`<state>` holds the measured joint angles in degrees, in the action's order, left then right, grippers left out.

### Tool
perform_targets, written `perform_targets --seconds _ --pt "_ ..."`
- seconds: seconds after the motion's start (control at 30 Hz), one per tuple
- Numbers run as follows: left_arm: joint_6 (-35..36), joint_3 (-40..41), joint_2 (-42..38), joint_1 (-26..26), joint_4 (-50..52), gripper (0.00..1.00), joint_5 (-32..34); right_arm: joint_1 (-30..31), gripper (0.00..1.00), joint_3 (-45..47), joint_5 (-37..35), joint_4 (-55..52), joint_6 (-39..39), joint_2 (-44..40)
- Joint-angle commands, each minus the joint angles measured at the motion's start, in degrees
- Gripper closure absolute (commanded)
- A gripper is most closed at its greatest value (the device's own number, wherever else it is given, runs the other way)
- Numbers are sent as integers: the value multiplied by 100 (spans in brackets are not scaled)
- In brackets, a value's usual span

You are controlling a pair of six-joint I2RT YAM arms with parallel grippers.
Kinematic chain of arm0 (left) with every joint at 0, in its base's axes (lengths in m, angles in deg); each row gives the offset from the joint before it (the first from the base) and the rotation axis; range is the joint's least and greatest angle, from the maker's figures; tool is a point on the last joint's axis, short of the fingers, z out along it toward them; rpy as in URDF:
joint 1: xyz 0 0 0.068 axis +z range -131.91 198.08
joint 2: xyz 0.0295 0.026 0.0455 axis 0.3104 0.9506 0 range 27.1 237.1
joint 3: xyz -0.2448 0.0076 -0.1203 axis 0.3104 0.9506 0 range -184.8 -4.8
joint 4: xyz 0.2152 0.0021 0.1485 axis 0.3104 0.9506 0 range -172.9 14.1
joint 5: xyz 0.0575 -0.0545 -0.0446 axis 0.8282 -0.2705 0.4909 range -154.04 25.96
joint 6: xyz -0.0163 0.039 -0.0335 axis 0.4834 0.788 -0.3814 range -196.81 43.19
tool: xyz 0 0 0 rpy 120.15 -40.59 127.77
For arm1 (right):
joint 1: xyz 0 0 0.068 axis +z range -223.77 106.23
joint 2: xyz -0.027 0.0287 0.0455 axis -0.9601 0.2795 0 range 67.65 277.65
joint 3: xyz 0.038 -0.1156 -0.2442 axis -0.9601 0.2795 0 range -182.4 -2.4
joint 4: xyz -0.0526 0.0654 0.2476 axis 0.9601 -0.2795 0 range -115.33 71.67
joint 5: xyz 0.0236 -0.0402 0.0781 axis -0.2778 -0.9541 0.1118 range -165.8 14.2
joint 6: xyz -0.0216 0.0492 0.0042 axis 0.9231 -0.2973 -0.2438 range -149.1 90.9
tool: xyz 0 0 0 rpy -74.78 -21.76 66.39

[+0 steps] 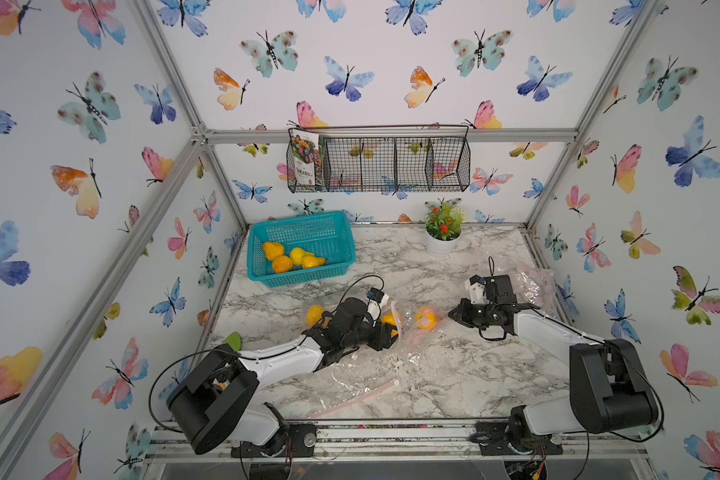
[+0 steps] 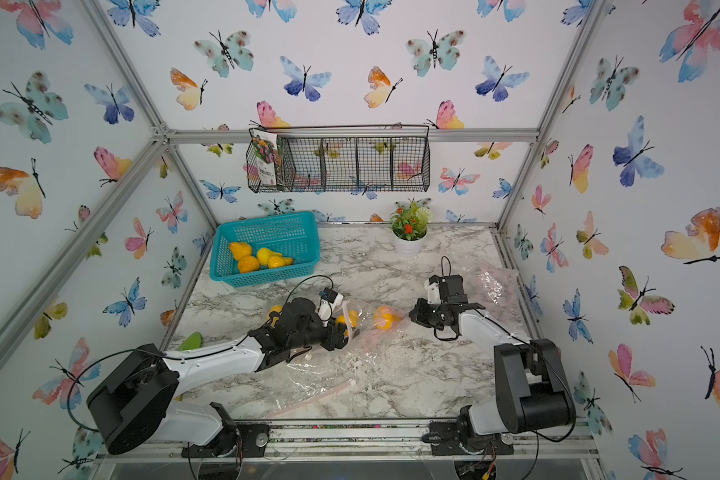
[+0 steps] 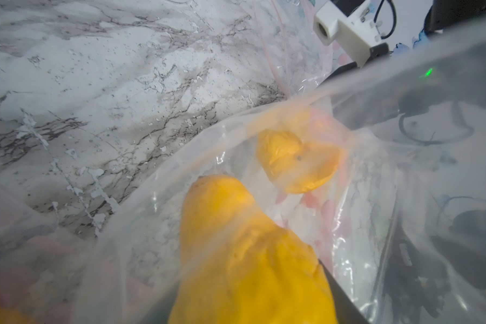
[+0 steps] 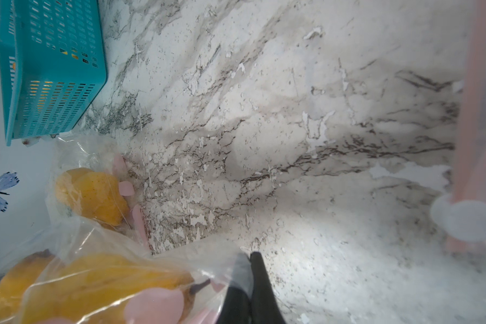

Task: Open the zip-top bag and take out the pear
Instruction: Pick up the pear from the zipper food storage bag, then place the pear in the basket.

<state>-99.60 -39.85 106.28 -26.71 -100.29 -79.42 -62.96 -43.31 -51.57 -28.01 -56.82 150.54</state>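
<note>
Marble-patterned worktop (image 1: pixel 454 374), near its middle: the right end effector (image 4: pixel 249 261) pinches the clear zip-top bag (image 1: pixel 410 330) while the left end effector (image 1: pixel 387 332), at the bag's mouth, holds a yellow pear (image 3: pixel 236 252). Extraction looks under way; the next move calls for drawing the pear clear without snagging film.

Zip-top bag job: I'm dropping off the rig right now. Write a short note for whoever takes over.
Right gripper: shut, pinching the film of the zip-top bag at its far end.
Left gripper: inside the bag's mouth, jaws around a pear. Both fingers touch it; a firm grip is not confirmed.
A second pear lies deeper in the bag, near the right gripper.
Done: the bag looks open.
Left: secure the pear and draw it out while the right gripper holds the bag.
</note>
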Motion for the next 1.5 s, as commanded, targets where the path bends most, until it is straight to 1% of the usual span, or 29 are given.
perform_targets --seconds 0.0,0.07,0.23,0.33,0.47,0.67,0.8,0.87,0.97,1.07,1.17,1.3,1.4,1.47 --pt "-127 323 -303 228 629 41 295 -340 97 -110 -1206 62 72 -80" --pt "-186 382 -320 281 545 40 206 -351 97 -121 -1186 60 82 -71" --pt "-253 410 -301 348 533 42 115 -349 97 -121 -1173 24 91 -71" --pt "-212 420 -437 366 554 44 38 -351 97 -114 -1233 -8 100 -80" --pt "-106 433 -825 400 870 43 87 -394 97 -93 -1388 -2 66 -191" --pt "60 498 -1719 657 1644 43 94 -465 97 -119 -1524 20 47 -230" --pt "368 437 -2246 951 2180 52 -165 -509 97 -146 -1546 59 32 -186" --pt "467 276 -2408 1126 2547 55 -170 -523 97 -165 -1530 57 31 -169" --pt "602 -98 -2493 1530 2964 58 -97 -527 97 -191 -1473 55 33 -125" --pt "820 -717 -2295 2100 3353 58 -186 -527 97 -229 -1415 29 44 -98" --pt "1078 -1275 -1853 2642 3461 58 -314 -527 97 -235 -1361 52 40 -98" --pt "1270 -1990 -921 3352 3405 57 -418 -527 97 -273 -1265 19 51 -89" --pt "1362 -2522 -138 3722 3400 57 -156 -527 97 -278 -1203 18 52 -110" --pt "1269 -2930 403 3972 3273 56 -212 -527 97 -292 -1156 18 58 -91"
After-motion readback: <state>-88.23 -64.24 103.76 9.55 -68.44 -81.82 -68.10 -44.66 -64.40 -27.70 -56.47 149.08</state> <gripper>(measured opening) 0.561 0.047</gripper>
